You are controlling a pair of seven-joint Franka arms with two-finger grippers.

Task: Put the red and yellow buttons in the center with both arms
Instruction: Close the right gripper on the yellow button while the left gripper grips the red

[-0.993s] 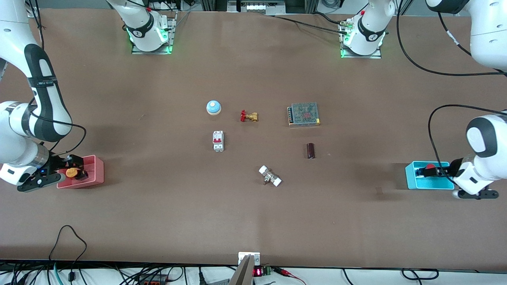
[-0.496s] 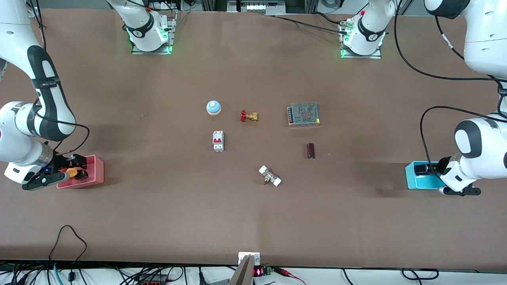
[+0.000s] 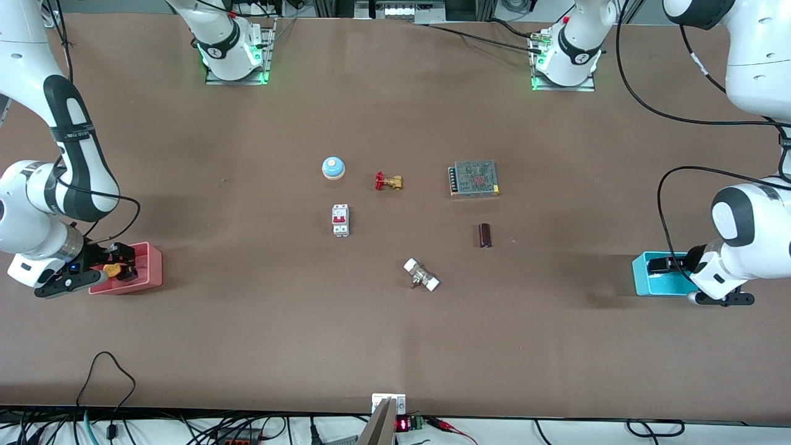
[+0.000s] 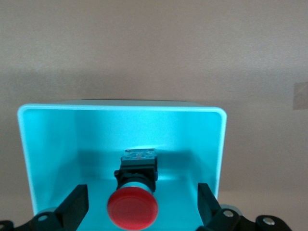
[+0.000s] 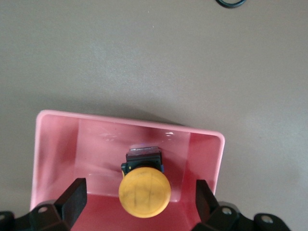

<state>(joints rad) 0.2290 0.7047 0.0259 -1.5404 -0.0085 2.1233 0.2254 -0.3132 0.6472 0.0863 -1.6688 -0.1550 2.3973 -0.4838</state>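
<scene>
Now we have dipped our left gripper (image 4: 139, 211) lower into the blue bin (image 4: 217, 144) and our right gripper (image 5: 139, 204) into the pink bin (image 5: 211, 154), fingers apart around the red button (image 4: 133, 210) and yellow button (image 5: 144, 192), ready to grab.

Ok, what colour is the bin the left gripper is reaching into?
Light blue-turquoise bin, holding the red button. It shows best in the left wrist view.
</scene>
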